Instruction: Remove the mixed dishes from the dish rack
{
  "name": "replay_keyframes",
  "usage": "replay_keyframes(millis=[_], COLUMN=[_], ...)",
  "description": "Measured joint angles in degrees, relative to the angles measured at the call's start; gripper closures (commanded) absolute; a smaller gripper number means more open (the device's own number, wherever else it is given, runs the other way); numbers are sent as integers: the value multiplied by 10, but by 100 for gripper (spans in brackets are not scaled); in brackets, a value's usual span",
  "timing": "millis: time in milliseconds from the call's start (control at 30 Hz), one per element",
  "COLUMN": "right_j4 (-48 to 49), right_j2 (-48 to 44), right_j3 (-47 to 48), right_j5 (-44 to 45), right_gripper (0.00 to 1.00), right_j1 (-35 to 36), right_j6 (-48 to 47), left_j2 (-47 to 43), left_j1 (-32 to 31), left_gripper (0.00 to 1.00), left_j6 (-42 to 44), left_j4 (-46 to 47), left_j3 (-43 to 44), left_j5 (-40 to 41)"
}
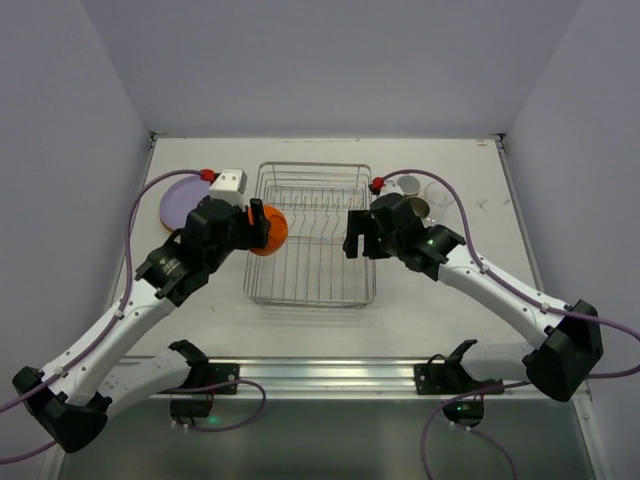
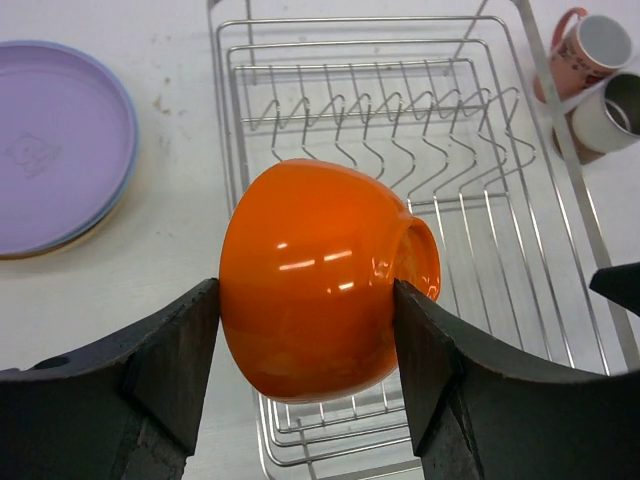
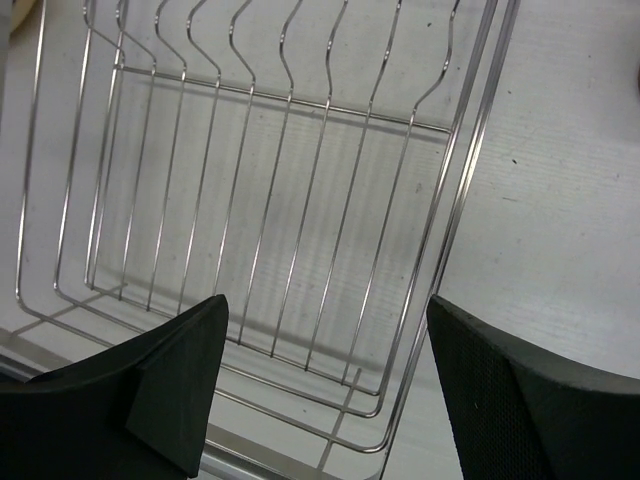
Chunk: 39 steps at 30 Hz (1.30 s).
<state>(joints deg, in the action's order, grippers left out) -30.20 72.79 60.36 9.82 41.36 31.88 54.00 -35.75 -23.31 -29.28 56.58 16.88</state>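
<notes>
left gripper [image 2: 305,310] clamps the bowl [image 2: 320,265] by its sides, one finger at 9 o'clock of it and the other at 3 o'clock. bowl is orange and glossy, tipped on its side. its foot ring is turned toward 3 o'clock in the left wrist view. seen from the top, it hangs at the 9 o'clock rim of the rack [image 1: 315,165]. cannot tell whether bowl and wire touch.

right gripper [image 3: 325,330] is spread wide with nothing between the fingers. it sits at the 3 o'clock side of the rack, and the rim wire runs under the gap.

rack stands mid-table [image 1: 330,335]. its wire floor is in view, with a row of wavy prongs across the far half.

plates [image 2: 55,140] are stacked on the table at 10 o'clock of the rack. lavender is on top, a light-blue rim shows beneath it, and a tan edge shows at the bottom.

mug [image 2: 590,50], pink, and cup [image 2: 610,115] stand just beside each other at 2 o'clock of the rack, close to its rim. glass [image 1: 440,190] is at 3 o'clock of that pair, near them.
</notes>
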Motion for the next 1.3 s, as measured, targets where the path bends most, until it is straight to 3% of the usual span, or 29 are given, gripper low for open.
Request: replay_keyframes(millis=[300, 433, 733, 867, 1300], right_j4=[12, 12, 15, 17, 26], right_j2=[-7, -15, -35, -35, -35], right_j3=[0, 0, -5, -12, -26], right_j5=[-21, -29, -37, -46, -54], right_gripper=[18, 18, 18, 17, 17], right_j1=[0, 0, 0, 0, 0], right_j6=[0, -2, -4, -4, -9], left_j2=[27, 61, 153, 175, 323], left_j1=[0, 0, 16, 60, 138], left_gripper=[40, 46, 49, 54, 47], left_j6=[29, 30, 29, 36, 40], left_j4=[-99, -138, -208, -217, -211], left_j3=[61, 67, 76, 76, 70], left_j5=[139, 213, 321, 328, 288])
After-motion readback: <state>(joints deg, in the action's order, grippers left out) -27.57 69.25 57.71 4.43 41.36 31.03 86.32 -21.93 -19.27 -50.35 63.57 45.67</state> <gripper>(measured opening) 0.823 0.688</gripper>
